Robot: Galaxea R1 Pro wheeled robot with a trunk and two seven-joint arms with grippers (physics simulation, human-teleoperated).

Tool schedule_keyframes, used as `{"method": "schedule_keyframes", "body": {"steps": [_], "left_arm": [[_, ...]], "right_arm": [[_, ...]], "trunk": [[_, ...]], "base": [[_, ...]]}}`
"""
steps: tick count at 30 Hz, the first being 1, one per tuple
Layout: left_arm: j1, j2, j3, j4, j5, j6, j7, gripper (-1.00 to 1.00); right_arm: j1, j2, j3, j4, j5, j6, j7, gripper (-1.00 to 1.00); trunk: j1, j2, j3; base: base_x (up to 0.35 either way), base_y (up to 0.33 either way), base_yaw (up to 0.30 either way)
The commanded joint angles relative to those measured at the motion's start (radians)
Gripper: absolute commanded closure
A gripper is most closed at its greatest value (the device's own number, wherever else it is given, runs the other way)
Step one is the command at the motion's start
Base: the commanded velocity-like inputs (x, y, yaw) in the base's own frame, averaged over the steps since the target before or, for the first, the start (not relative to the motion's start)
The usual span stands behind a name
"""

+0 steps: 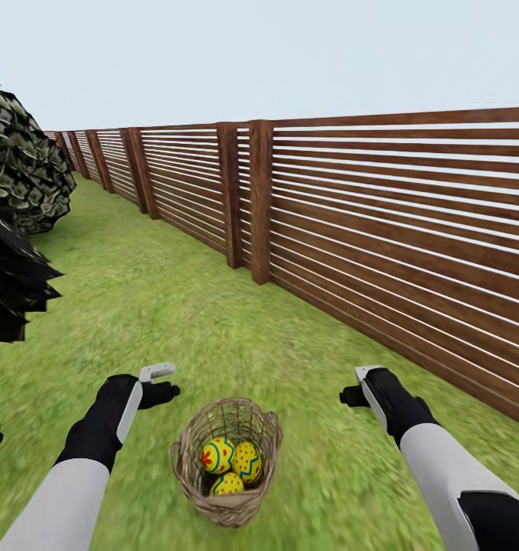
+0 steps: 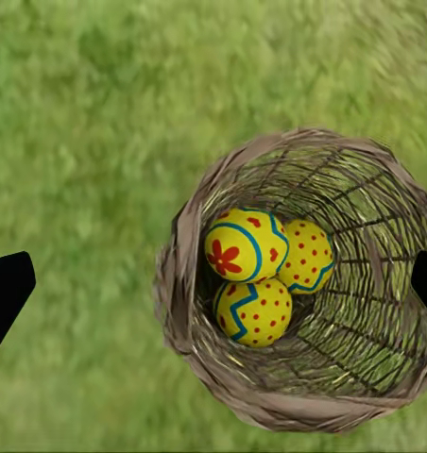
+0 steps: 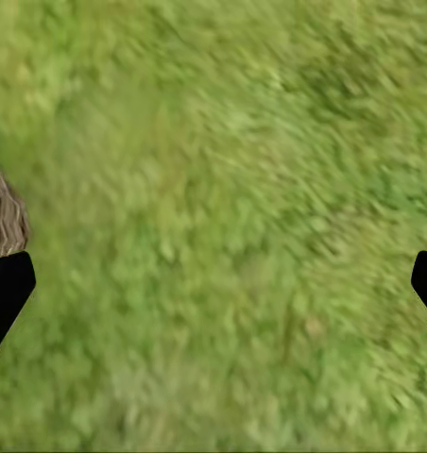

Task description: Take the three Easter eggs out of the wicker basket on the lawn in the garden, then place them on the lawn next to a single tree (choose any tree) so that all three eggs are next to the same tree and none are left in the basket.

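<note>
Since the left gripper hangs wide open and empty just left of the basket, it should slide right over one egg, go down slowly past the rim, then squeeze softly. The right gripper is open and empty too, over the grass. All three eggs sit touching inside the basket, near the robot, with the fence far behind.

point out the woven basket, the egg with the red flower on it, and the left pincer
brown woven-twig wicker basket (image 2: 190, 311): left wrist view, on its near woven wall
yellow Easter egg with red flower (image 2: 242, 245): left wrist view, on its top face
left pincer (image 1: 161, 383): head view, midway between its fingertips
</note>
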Motion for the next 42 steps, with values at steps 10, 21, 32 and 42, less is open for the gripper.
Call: {"method": "schedule_keyframes", "body": {"steps": [10, 21, 32, 42], "left_arm": [[-0.001, -0.001, -0.002, 0.021, -0.001, 0.006, 0.001, -1.00], [-0.001, -0.003, -0.004, 0.196, -0.005, -0.009, 0.003, -1.00], [-0.001, -0.009, -0.002, 0.223, -0.007, -0.012, 0.003, -1.00], [-0.001, 0.000, -0.001, 0.224, -0.008, -0.014, 0.005, -1.00]], "right_arm": [[0.001, 0.000, 0.001, -0.003, 0.008, 0.004, 0.008, -1.00], [0.004, 0.000, 0.002, -0.003, 0.009, 0.005, 0.009, -1.00], [0.003, -0.005, -0.005, -0.013, 0.008, -0.001, 0.095, -1.00], [0.003, -0.012, -0.046, -0.014, 0.006, -0.004, 0.394, -1.00]], "trunk": [[0.001, 0.000, -0.001], [0.020, -0.035, -0.017], [0.062, -0.112, -0.051], [0.100, -0.182, -0.082]], "base": [[0.169, 0.000, 0.000], [0.002, 0.000, 0.000], [0.000, 0.000, 0.000], [0.000, 0.000, 0.000]]}}
